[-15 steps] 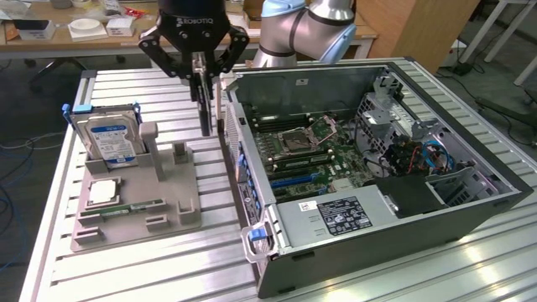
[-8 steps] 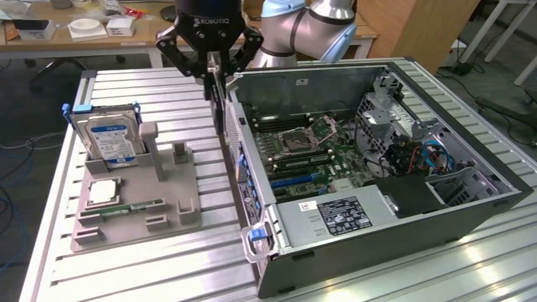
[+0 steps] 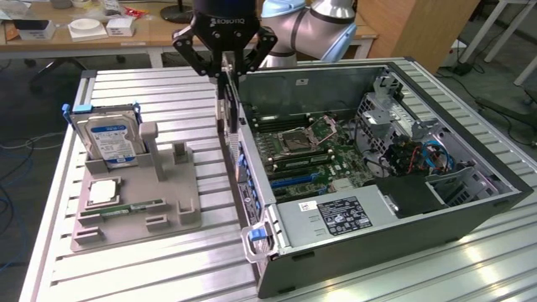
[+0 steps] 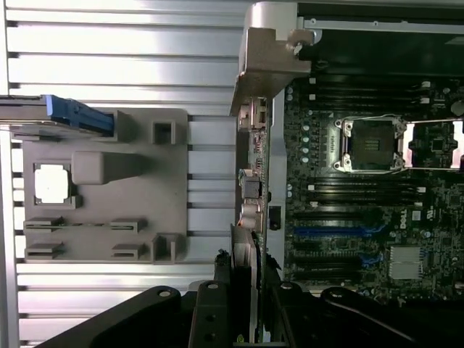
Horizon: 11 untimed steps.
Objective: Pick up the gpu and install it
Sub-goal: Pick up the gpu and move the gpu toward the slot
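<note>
The black robot claw (image 3: 226,70) is clenched on the thin flat dark card with a silver end (image 3: 226,107). The card hangs straight down, right by the side wall of the open grey metal computer box (image 3: 394,245), on the side nearest the grey plastic holder tray (image 3: 168,182).

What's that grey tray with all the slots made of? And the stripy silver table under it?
The grey slotted tray looks like matte plastic, perhaps printed: its colour is dull and even, with no glints. The ribbed silver table looks like bare metal, probably aluminium: light reflects off it in bright streaks along its grooves.
</note>
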### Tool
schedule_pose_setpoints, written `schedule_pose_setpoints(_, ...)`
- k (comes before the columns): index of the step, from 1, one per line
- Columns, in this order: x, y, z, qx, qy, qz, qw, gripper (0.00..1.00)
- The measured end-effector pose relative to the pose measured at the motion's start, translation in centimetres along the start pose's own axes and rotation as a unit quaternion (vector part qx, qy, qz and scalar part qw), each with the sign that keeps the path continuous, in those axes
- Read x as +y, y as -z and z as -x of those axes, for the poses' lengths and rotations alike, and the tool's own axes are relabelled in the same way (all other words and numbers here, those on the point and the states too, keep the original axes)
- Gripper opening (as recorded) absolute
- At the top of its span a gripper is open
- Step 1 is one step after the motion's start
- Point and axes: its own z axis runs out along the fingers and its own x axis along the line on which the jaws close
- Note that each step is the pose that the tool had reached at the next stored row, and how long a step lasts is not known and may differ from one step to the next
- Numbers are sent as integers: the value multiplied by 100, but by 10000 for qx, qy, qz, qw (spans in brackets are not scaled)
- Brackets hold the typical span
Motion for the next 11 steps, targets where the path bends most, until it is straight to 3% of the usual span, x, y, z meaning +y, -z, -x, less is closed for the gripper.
schedule_pose_setpoints(11,2,-11,253,0,0,0,10000,27)
